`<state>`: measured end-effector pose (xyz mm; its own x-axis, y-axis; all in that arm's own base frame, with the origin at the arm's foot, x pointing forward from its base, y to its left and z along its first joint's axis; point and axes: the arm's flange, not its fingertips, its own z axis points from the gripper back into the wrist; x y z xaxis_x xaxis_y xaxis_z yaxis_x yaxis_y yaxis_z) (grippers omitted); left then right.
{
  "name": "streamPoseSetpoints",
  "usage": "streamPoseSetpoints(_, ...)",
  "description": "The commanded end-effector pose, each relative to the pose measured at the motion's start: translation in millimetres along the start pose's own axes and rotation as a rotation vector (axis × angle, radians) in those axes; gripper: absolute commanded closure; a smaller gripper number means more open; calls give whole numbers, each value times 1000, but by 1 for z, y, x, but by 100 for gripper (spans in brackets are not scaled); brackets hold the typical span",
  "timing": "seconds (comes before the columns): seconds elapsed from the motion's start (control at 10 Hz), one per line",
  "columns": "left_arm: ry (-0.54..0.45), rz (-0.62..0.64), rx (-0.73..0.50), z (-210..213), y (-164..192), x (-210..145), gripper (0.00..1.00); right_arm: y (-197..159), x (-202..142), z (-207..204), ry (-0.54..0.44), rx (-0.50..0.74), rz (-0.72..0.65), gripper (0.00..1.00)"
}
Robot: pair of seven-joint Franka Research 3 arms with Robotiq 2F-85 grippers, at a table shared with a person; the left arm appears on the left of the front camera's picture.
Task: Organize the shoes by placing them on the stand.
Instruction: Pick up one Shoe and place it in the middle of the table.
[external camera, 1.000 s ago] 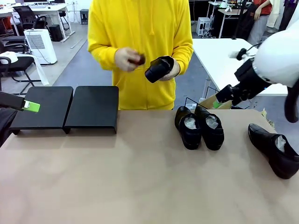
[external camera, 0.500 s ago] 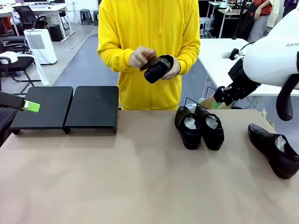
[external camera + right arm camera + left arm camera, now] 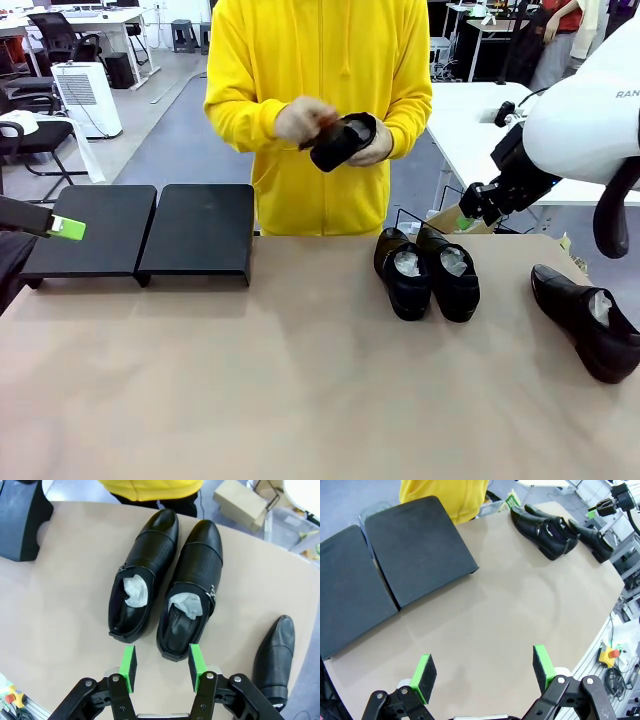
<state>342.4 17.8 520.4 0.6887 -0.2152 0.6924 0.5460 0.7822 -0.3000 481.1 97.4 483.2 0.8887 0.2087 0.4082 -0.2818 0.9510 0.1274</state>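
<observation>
1. Surface (image 3: pixel 300 395): tan top, with a person in a yellow hoodie (image 3: pixel 320 70) standing at its far side.
2. Stand (image 3: pixel 195 228): two black sloped platforms side by side at the far left of the surface. All four shoes are off it.
3. Pair of shoes (image 3: pixel 407 278): far centre-right on the surface, side by side and touching, toes toward the person (white paper stuffed inside each).
4. Third shoe (image 3: pixel 590 322): on the surface at the right edge, set apart from the pair, toe pointing far-left.
5. Fourth shoe (image 3: pixel 342 142): off the surface, held in the person's hands (image 3: pixel 300 122) at chest height.
6. Left end effector (image 3: pixel 482 660): pads spread wide, pinching nothing, raised over the left part of the surface near the stand.
7. Right end effector (image 3: pixel 161 654): pads part-way apart with nothing between them (clear gap in the right wrist view). It hovers above the heel ends of the pair, touching neither shoe.
</observation>
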Motion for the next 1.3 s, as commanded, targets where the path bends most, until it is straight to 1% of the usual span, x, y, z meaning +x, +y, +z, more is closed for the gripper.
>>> streamPoseSetpoints(0.0, -11, -11, -16, 1, 1, 0, 0, 0, 0, 0, -1, 0, 0, 43)
streamPoseSetpoints(0.1, -11, -11, -16, 1, 1, 0, 0, 14, 3, 1, 16, -25, -4, 43)
streamPoseSetpoints(0.2, -11, -11, -16, 1, 1, 0, 0, 36, 13, 0, 32, -38, -22, 43)
streamPoseSetpoints(0.3, -11, -11, -16, 1, 1, 0, 0, 52, 21, -8, 67, -62, -50, 43)
streamPoseSetpoints(0.4, -11, -11, -16, 1, 1, 0, 0, 61, 30, -21, 165, -61, -87, 43)
streamPoseSetpoints(0.5, -11, -11, -16, 1, 1, 0, 0, 65, 37, -30, 198, -87, -136, 43)
streamPoseSetpoints(0.7, -11, -11, -16, 1, 1, 0, 0, 67, 48, -51, 263, -112, -162, 43)
streamPoseSetpoints(0.9, -11, -11, -16, 1, 1, 0, 0, 64, 56, -71, 294, -105, -175, 43)
streamPoseSetpoints(1.2, -11, -11, -16, 1, 1, 0, 0, 61, 58, -93, 343, -106, -196, 43)
